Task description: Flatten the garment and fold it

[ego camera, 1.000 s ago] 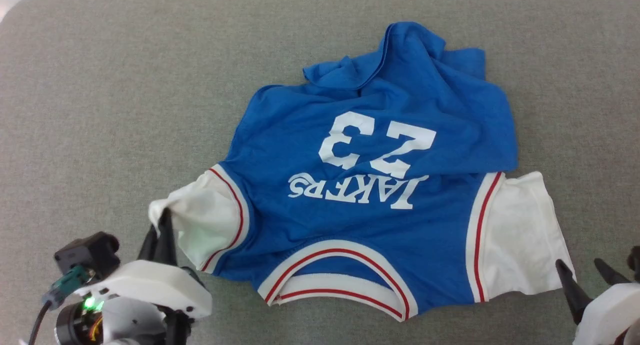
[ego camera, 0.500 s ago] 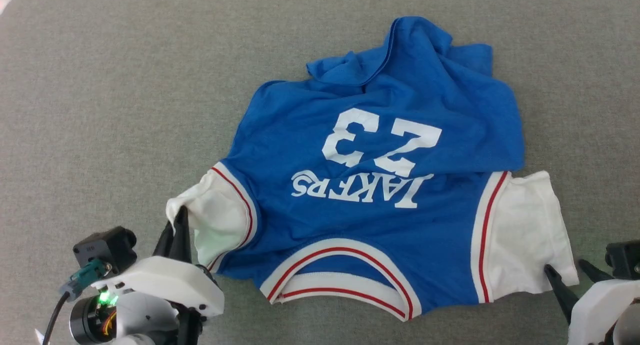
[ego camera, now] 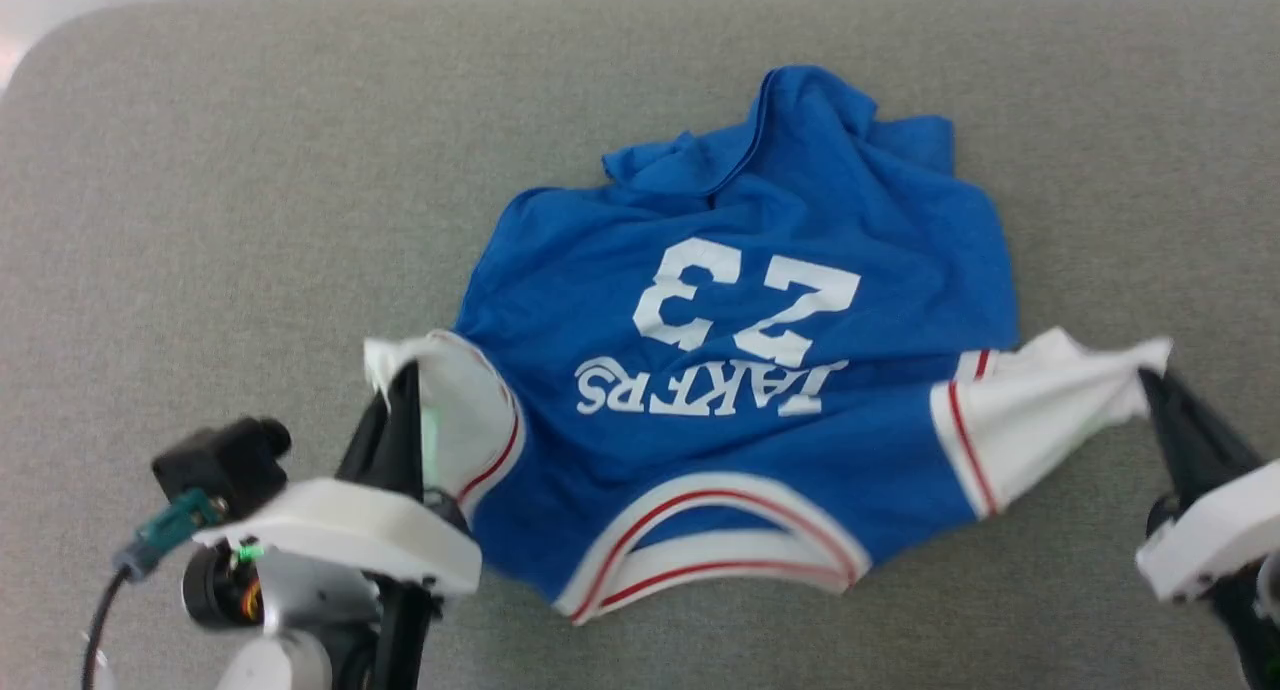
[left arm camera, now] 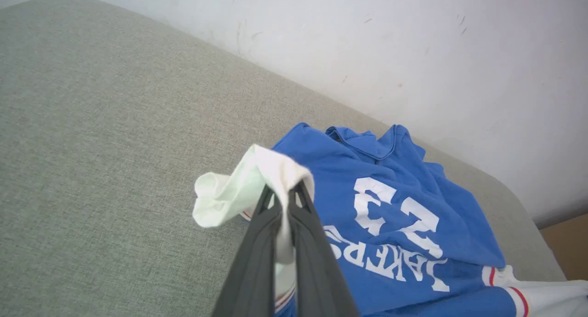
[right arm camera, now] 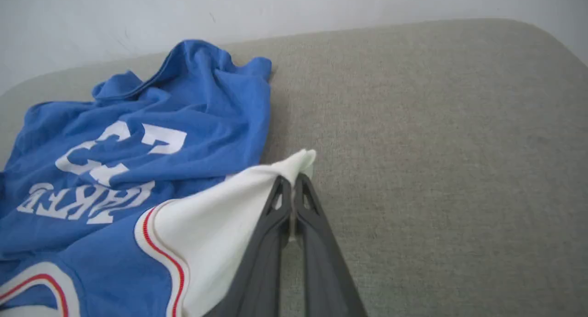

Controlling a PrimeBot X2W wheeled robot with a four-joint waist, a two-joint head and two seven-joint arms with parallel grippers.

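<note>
Grey cushion, blue garment — left pincer, right pincer, each clamped onto it

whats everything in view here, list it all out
garment: 1, bright blue with white sleeves, red trim and white print, rumpled in the middle of the padded surface, collar toward the robot
padded surface: 1, grey-green fabric, under the garment
wall: 1, white and scuffed, behind the padded surface
floor: 1 small patch, tan, past the far corner in the left wrist view
left wrist camera: 1, black with a green plug, beside the left gripper
left gripper: 1, dark fingers, shut on the garment at one white sleeve
right gripper: 1, dark fingers, shut on the garment at the other white sleeve
</note>
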